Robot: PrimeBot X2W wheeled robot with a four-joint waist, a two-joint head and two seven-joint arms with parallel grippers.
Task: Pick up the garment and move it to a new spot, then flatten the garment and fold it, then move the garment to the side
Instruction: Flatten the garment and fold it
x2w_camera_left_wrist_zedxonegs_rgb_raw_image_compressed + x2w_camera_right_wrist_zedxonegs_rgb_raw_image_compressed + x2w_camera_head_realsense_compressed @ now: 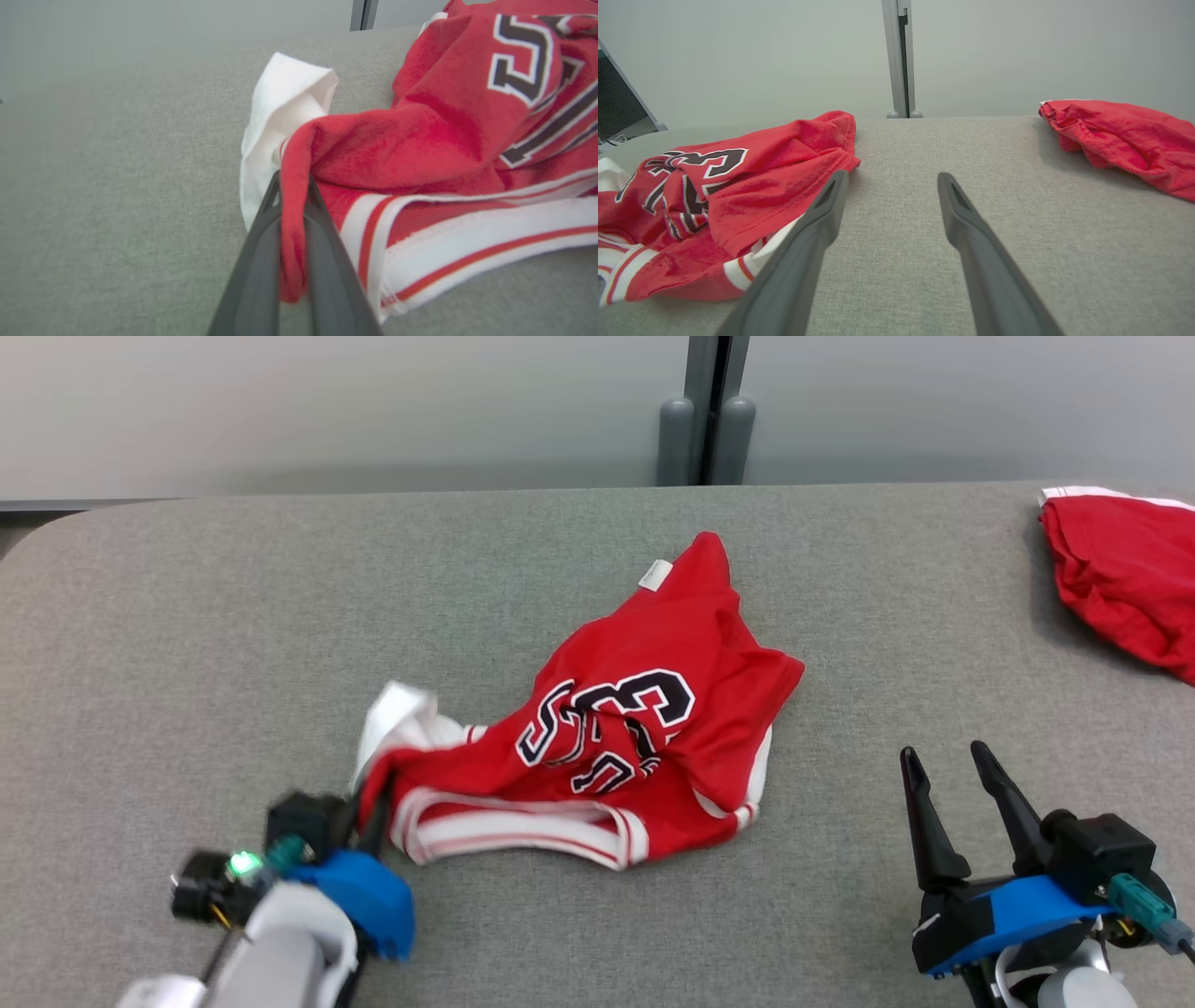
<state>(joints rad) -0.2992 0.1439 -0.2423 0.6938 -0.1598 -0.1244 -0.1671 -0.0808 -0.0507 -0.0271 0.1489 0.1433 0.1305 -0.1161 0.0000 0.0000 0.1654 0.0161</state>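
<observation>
The garment (644, 728), a red jersey with black and white numbers, is seen crumpled near the middle of the grey table (187, 644). It is judged to be light, soft and limp, so it will sag and drag when it is lifted, and little control of its shape is given by one pinch. The left gripper (293, 186) is closed tightly on a red fold at the near left edge of the jersey, beside a white part (285, 102). For flattening, a hold on a hem or a shoulder is judged better. The right gripper (941, 751) is held wide open and empty at the near right, apart from the cloth. Which part of the jersey is pinched cannot be told, because the layers are bunched. The numbers are partly hidden in folds. A second red cloth (1130, 579) at the far right is cut off by the frame.
</observation>
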